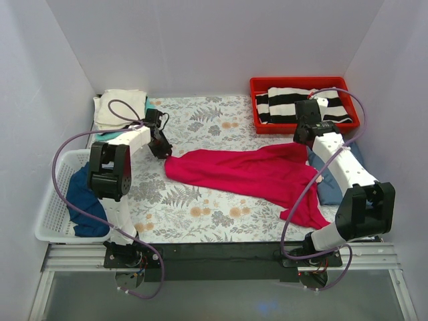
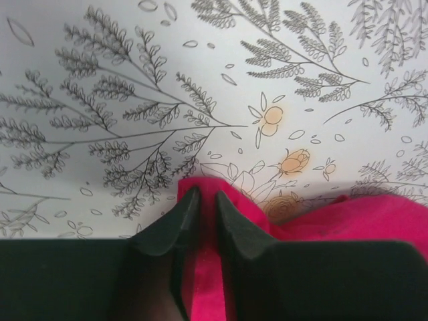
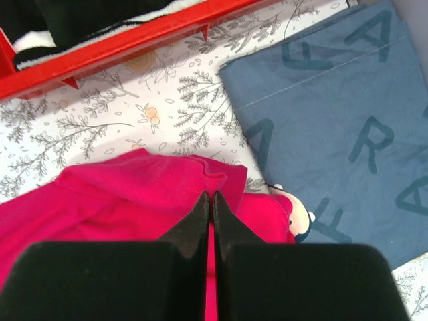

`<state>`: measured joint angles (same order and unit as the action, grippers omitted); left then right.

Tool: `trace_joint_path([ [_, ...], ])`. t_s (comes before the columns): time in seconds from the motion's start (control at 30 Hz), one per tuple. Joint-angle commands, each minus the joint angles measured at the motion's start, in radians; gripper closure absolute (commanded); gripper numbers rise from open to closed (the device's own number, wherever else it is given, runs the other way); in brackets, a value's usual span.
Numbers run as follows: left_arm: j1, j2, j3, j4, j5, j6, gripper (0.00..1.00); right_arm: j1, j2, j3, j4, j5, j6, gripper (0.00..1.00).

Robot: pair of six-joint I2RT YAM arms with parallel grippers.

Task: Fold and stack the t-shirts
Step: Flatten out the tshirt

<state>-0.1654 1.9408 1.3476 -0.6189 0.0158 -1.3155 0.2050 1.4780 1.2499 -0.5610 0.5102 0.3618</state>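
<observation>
Laundry is waiting at left: one navy tee [image 1: 80,194] in the white basket [image 1: 50,217], one cream tee [image 1: 120,107] and one teal tee [image 1: 107,136] folded behind. Left claw [image 2: 204,197], nearly closed, is pinching one end of the single crimson t-shirt [image 1: 247,170]; right claw [image 3: 207,200] is clamping the other end, probably spreading it flat across the floral surface [image 1: 207,120] for folding.

We see a crimson shirt [image 1: 254,175] on a white tablecloth [image 1: 200,208] printed with grey ferns and orange flowers. At two o'clock, a red tray [image 1: 297,81] holds black-and-white striped cloth [image 1: 284,105]. At three, slate-blue fabric [image 3: 334,120] bears darker letters; at nine, a navy shirt [image 1: 79,194] in a white basket [image 1: 48,221].
</observation>
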Motion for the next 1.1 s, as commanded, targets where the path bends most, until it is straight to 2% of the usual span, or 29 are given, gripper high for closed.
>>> trace_joint_path([
  [0.0, 0.000, -0.014, 0.019, -0.021, 0.026, 0.015, 0.88, 0.000, -0.038, -0.006, 0.010, 0.004, 0.022, 0.99],
  [0.03, 0.000, -0.020, 0.018, -0.022, 0.013, 0.018, 0.97, 0.001, -0.039, -0.010, 0.010, 0.008, 0.020, 0.99],
  [0.07, 0.000, -0.032, 0.021, -0.025, 0.007, 0.022, 1.00, 0.001, -0.042, -0.010, 0.010, 0.010, 0.017, 0.99],
  [0.33, 0.000, -0.089, 0.148, -0.070, -0.054, 0.028, 1.00, 0.001, -0.039, 0.013, 0.010, 0.021, 0.012, 0.99],
  [0.47, 0.000, -0.115, 0.272, -0.088, -0.094, 0.041, 1.00, -0.001, -0.042, 0.034, 0.009, 0.033, 0.008, 0.99],
  [0.67, 0.000, -0.182, 0.386, -0.107, -0.206, 0.047, 1.00, -0.001, -0.045, 0.074, 0.009, 0.040, -0.001, 0.99],
  [0.77, 0.000, -0.264, 0.334, -0.085, -0.256, 0.019, 1.00, -0.001, -0.051, 0.083, 0.012, 0.040, -0.001, 0.99],
  [0.9, 0.000, -0.487, 0.124, -0.140, -0.272, -0.056, 1.00, -0.001, -0.067, 0.065, 0.012, 0.047, -0.003, 0.99],
  [0.97, 0.000, -0.529, -0.038, -0.163, -0.264, -0.080, 1.00, -0.001, -0.077, 0.042, 0.010, 0.037, 0.002, 0.99],
  [1.07, 0.003, -0.545, -0.203, -0.202, -0.174, -0.100, 1.00, -0.001, -0.074, 0.036, -0.005, 0.024, 0.005, 0.99],
])
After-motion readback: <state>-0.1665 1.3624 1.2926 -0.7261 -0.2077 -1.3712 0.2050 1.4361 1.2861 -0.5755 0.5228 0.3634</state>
